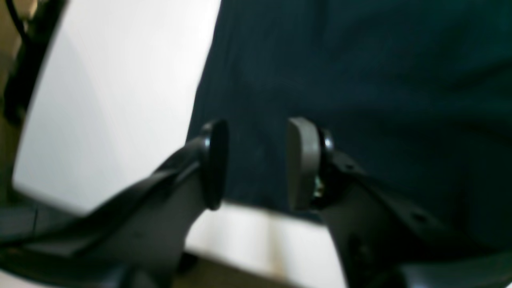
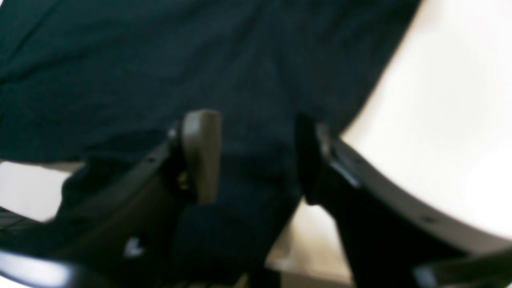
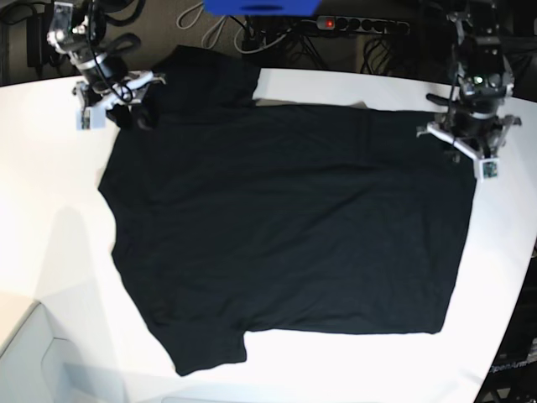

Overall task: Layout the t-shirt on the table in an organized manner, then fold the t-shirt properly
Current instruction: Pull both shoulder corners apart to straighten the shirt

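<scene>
The black t-shirt (image 3: pixel 285 227) lies spread out on the white table (image 3: pixel 50 252), with one sleeve toward the far left and one toward the near left. My right gripper (image 3: pixel 117 105) is at the shirt's far-left corner. In the right wrist view this gripper (image 2: pixel 256 158) is open, its pads (image 2: pixel 202 156) wide apart with the dark t-shirt (image 2: pixel 160 60) under and between them. My left gripper (image 3: pixel 470 151) is over the shirt's far-right corner. In the left wrist view it (image 1: pixel 258 160) is open above the t-shirt (image 1: pixel 360 80), close to the cloth's edge and the bare table (image 1: pixel 112 100).
A power strip (image 3: pixel 361 25) with a red light, cables and a blue object (image 3: pixel 260 7) sit behind the table's far edge. The table's curved edge (image 3: pixel 25 315) runs along the near left. White table surface (image 2: pixel 440 120) shows beside the shirt in the right wrist view.
</scene>
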Controlling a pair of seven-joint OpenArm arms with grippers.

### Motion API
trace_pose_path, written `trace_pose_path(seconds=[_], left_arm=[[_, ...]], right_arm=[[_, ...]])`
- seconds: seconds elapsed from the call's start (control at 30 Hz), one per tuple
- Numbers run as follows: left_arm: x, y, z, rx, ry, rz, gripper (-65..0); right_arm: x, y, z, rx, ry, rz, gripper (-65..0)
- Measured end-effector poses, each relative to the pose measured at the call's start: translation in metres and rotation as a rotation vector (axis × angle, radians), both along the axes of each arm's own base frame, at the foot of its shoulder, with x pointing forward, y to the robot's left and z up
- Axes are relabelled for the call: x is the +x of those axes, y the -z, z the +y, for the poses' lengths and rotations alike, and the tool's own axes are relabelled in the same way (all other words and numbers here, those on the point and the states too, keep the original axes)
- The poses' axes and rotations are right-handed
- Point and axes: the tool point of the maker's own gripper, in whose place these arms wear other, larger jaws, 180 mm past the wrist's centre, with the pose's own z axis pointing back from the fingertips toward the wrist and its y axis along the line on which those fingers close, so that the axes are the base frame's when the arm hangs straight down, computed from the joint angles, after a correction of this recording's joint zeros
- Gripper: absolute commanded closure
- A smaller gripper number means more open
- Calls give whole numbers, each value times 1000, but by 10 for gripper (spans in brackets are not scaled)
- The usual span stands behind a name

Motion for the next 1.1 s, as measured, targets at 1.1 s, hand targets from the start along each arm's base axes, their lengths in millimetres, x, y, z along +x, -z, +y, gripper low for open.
trace_pose_path(seconds=[1.1], left_arm=[[-19, 79, 46, -211, -64, 75, -285]], right_arm=[[-47, 32, 37, 118, 14, 119, -246]])
